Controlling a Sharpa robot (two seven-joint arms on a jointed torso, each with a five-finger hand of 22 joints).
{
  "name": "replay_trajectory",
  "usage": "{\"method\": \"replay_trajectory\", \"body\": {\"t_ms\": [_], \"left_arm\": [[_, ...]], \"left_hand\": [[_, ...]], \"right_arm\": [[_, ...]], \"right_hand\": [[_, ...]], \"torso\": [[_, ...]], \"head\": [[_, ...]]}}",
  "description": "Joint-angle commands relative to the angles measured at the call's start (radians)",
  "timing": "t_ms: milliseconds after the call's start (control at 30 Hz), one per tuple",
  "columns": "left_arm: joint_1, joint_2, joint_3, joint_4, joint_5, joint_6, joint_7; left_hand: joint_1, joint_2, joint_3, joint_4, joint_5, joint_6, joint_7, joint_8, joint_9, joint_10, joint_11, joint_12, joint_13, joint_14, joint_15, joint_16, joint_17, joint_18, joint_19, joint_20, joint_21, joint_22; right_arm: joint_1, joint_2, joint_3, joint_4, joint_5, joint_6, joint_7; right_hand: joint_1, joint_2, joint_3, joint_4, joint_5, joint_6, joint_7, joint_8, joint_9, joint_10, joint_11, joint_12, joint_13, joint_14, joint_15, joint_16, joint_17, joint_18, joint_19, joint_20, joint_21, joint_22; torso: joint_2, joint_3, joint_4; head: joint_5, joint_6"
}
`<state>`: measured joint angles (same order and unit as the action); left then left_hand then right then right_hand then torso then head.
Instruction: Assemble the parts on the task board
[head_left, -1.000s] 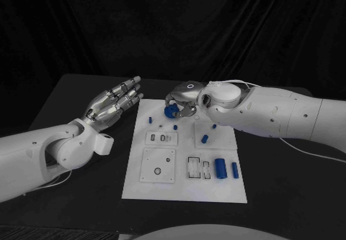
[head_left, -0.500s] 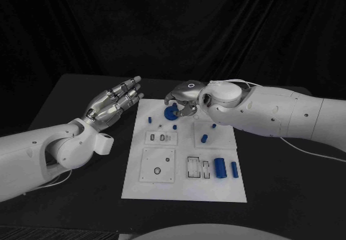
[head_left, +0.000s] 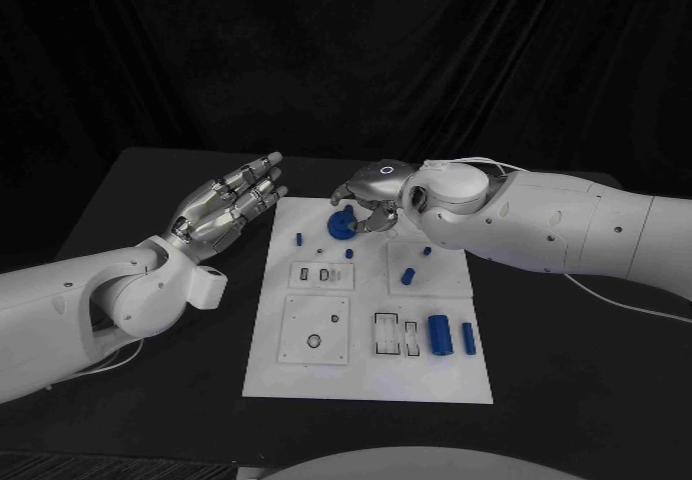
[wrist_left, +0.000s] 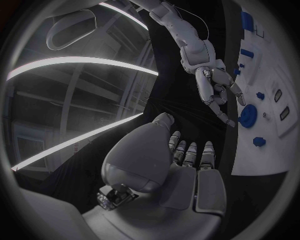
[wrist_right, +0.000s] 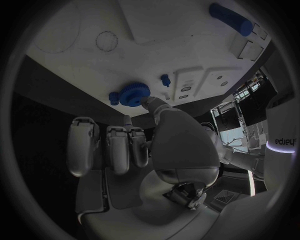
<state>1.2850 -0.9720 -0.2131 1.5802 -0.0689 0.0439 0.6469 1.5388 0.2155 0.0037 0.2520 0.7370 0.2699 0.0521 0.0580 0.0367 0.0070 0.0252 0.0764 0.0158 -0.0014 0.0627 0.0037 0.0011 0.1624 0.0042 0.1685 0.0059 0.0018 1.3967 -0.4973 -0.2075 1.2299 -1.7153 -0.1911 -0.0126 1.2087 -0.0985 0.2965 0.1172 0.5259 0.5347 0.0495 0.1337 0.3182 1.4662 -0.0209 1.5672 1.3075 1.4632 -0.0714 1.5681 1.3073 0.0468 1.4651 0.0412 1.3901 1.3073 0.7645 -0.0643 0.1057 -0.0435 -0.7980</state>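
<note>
Head view: the right hand (head_left: 372, 195) hangs over the far edge of the board (head_left: 371, 385), fingers spread just above a blue gear (head_left: 340, 225) that lies flat there — one fingertip (wrist_right: 149, 103) touches its rim, nothing gripped. The left hand (head_left: 228, 207) hovers beside the board — open, fingers straight, empty.

No text, label or number can be read on anything here, apart from the lettering on the white robot part at the right edge of the right wrist view.
</note>
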Motion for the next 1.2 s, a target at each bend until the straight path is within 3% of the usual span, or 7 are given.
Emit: {"method": "replay_trajectory", "body": {"t_ms": [33,100,500,833,1033,1133,1200], "left_arm": [[-0.001,0.003,0.001,0.0,-0.003,0.015,0.009],[-0.001,0.004,0.001,0.0,-0.003,0.015,0.01],[-0.002,0.004,0.001,-0.001,-0.003,0.018,0.01],[-0.002,0.002,0.001,-0.002,-0.003,0.018,0.01],[-0.002,-0.001,0.001,-0.002,-0.003,0.019,0.009],[-0.002,-0.004,0.001,-0.002,-0.003,0.019,0.009],[-0.002,-0.006,0.001,-0.001,-0.003,0.019,0.009]], "left_hand": [[0.009,-0.002,0.006,0.001,0.004,-0.002,0.009,0.005,0.001,0.002,0.006,0.005,0.001,0.001,0.006,-0.004,-0.001,0.013,-0.001,0.006,-0.003,0.001],[0.009,-0.002,0.006,0.001,0.004,-0.002,0.009,0.005,0.001,0.002,0.006,0.005,0.001,0.001,0.006,-0.004,-0.001,0.013,-0.001,0.006,-0.003,0.001],[0.011,-0.002,0.012,-0.002,0.005,0.0,0.011,0.005,0.001,0.002,0.008,0.007,0.001,0.002,0.006,-0.003,-0.001,0.013,-0.001,0.006,-0.003,0.001],[0.012,-0.002,0.016,-0.005,0.005,0.0,0.012,0.006,0.001,0.003,0.011,0.01,0.002,0.002,0.005,-0.003,-0.001,0.013,-0.001,0.006,-0.003,0.001],[0.012,-0.002,0.016,-0.005,0.005,0.0,0.012,0.006,0.001,0.003,0.011,0.01,0.002,0.002,0.005,-0.003,-0.001,0.013,-0.001,0.006,-0.003,0.001],[0.012,-0.002,0.016,-0.005,0.005,0.0,0.012,0.006,0.001,0.003,0.011,0.01,0.002,0.002,0.005,-0.003,-0.001,0.013,-0.001,0.006,-0.003,0.001],[0.012,-0.002,0.016,-0.005,0.005,0.0,0.012,0.006,0.001,0.003,0.011,0.01,0.002,0.002,0.005,-0.003,-0.001,0.013,-0.001,0.006,-0.003,0.001]], "right_arm": [[0.001,-0.001,0.001,-0.004,-0.006,0.031,0.002],[0.001,0.0,0.001,-0.008,-0.006,0.041,0.002],[-0.007,0.0,0.001,-0.022,-0.006,0.079,-0.004],[-0.01,-0.019,0.0,-0.019,-0.006,0.063,-0.007],[-0.01,-0.039,0.0,-0.008,-0.006,0.035,-0.006],[-0.01,-0.056,0.0,0.004,-0.006,0.011,-0.005],[-0.009,-0.074,0.0,0.018,-0.006,-0.014,-0.004]], "right_hand": [[-0.007,0.002,0.002,-0.001,0.02,-0.019,-0.007,-0.019,-0.031,0.105,-0.013,0.004,0.263,0.108,-0.008,0.003,0.263,-0.001,0.002,-0.005,-0.007,0.203],[-0.007,0.004,0.01,-0.008,0.047,-0.007,-0.01,-0.027,-0.046,0.105,-0.016,0.004,0.263,0.108,-0.011,0.003,0.263,0.001,-0.002,-0.009,-0.014,0.201],[-0.022,0.007,0.033,-0.021,0.07,0.197,0.005,0.001,-0.044,0.105,-0.006,0.004,0.263,0.108,-0.004,0.003,0.263,0.001,-0.003,-0.004,-0.02,0.2],[-0.041,0.009,0.05,-0.029,0.062,0.347,0.014,0.031,-0.042,0.105,0.002,0.004,0.263,0.108,0.003,0.003,0.263,0.001,-0.001,0.003,-0.019,0.201],[-0.036,0.018,0.027,-0.05,0.046,0.405,0.001,0.08,0.02,0.105,-0.007,0.004,0.263,0.108,-0.003,0.003,0.263,0.001,-0.001,-0.002,-0.02,0.201],[-0.032,0.03,-0.003,-0.065,0.04,0.377,-0.006,0.128,0.114,0.105,-0.012,0.004,0.263,0.108,-0.011,0.003,0.263,0.0,0.0,-0.007,-0.019,0.201],[-0.031,0.035,-0.01,-0.067,0.035,0.35,-0.006,0.139,0.146,0.105,-0.013,0.004,0.263,0.108,-0.011,0.003,0.263,0.001,0.0,-0.008,-0.021,0.201]], "torso": [[0.0,-0.0002,-0.0002],[0.0,-0.0003,-0.0004],[0.001,-0.0005,0.0006],[0.0,-0.0003,0.0017],[0.0,-0.0003,0.001],[-0.001,-0.0001,0.0004],[-0.001,-0.0002,0.0001]], "head": [[-0.001,-0.001],[-0.001,-0.001],[-0.002,-0.002],[-0.002,-0.002],[-0.002,-0.001],[0.001,0.0],[0.002,0.0]]}}
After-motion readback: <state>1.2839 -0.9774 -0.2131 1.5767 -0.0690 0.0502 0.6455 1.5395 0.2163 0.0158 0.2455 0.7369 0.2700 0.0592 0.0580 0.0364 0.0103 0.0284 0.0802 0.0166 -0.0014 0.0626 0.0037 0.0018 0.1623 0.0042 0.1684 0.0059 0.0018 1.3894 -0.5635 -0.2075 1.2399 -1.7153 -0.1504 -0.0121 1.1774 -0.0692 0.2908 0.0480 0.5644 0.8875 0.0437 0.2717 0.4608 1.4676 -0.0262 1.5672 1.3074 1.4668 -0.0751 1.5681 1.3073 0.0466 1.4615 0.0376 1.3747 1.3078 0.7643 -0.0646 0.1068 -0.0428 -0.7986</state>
